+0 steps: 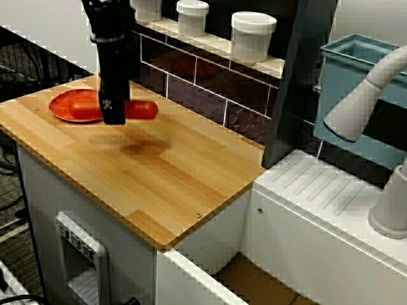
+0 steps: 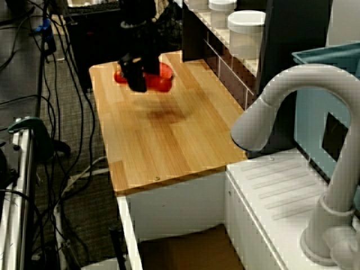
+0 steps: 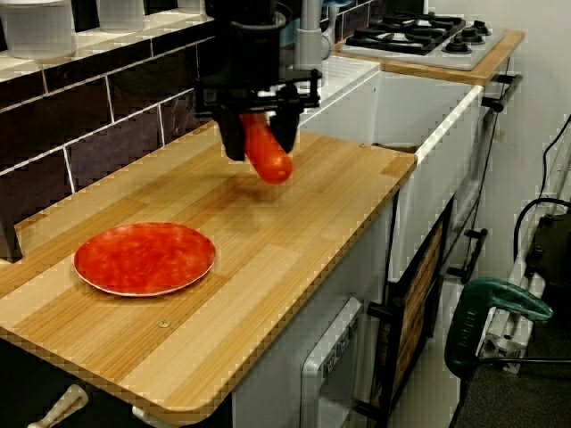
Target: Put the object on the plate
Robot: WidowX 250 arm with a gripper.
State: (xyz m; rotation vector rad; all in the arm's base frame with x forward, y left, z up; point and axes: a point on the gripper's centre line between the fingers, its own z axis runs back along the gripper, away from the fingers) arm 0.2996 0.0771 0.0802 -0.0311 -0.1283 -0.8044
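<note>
Above the counter [image 3: 294, 232], gripper [image 3: 259, 138] clamped the sausage [image 3: 268, 156] in midair; plate [image 3: 144, 259] sat empty, white jars [image 1: 253, 35] were lidded

Light wooden counter [image 3: 268, 259]; the red plate [image 3: 144, 259] lies flat on it.

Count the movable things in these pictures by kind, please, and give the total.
Sausage: 1
Plate: 1
White jars: 3
Total: 5
</note>
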